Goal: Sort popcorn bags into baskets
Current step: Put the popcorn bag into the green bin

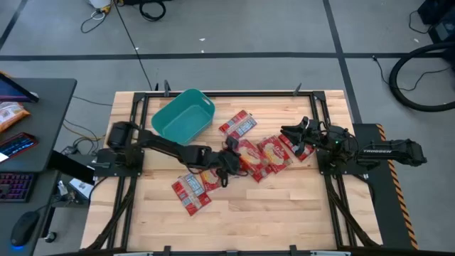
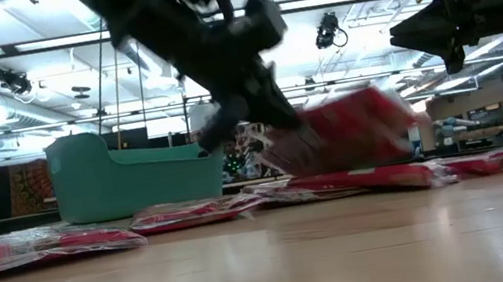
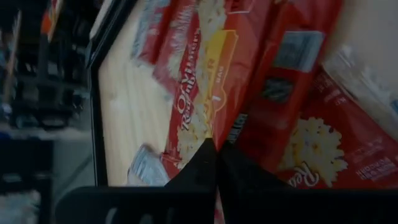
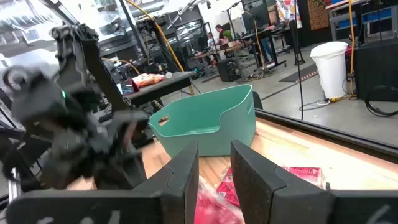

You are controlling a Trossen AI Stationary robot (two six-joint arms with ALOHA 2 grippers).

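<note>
My left gripper (image 1: 229, 162) is at the table's middle, shut on a red popcorn bag (image 2: 351, 130) that shows raised and tilted in the low view. More red bags lie flat around it: one (image 1: 238, 125) beside the tub, a cluster (image 1: 274, 153) at centre right, and two (image 1: 192, 190) toward the near left. The teal tub (image 1: 183, 117) stands at the far left of the table. My right gripper (image 4: 214, 171) is open and hovers above the right end of the cluster, touching nothing. My left gripper pinches the red bag at its edge (image 3: 208, 134) between the two shut fingers (image 3: 199, 168). It comes from the table's left, slanting down. The bag is lifted and tilted above the flat bags; whether its lower edge still touches them, I cannot tell.
A black frame rail (image 1: 213, 93) runs around the table top. Bare wood (image 1: 284, 213) lies along the near side. The tub's inside (image 4: 199, 127) shows no bags. A desk with an orange packet (image 1: 11, 114) stands beyond the table's left edge.
</note>
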